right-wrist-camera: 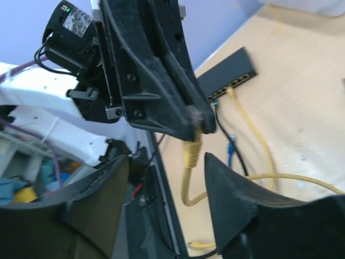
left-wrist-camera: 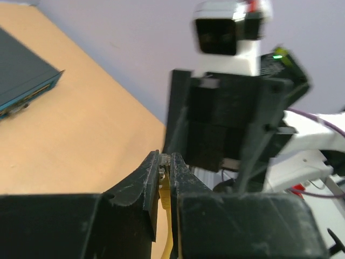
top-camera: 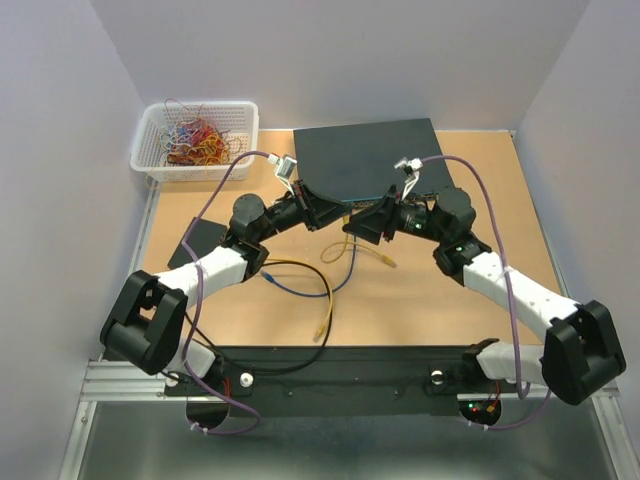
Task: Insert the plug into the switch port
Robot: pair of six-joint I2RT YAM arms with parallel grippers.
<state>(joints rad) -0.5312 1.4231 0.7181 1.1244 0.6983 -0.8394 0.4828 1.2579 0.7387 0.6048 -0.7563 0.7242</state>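
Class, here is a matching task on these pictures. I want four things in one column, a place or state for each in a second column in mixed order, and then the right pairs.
Things
1. basket
2. left claw
3. right claw
4. big switch

Places or states
A. open, holding nothing
B. far middle of the table
C. far left corner of the table
D. shut on the yellow plug

Pairs: 1-C, 2-D, 3-A, 4-B
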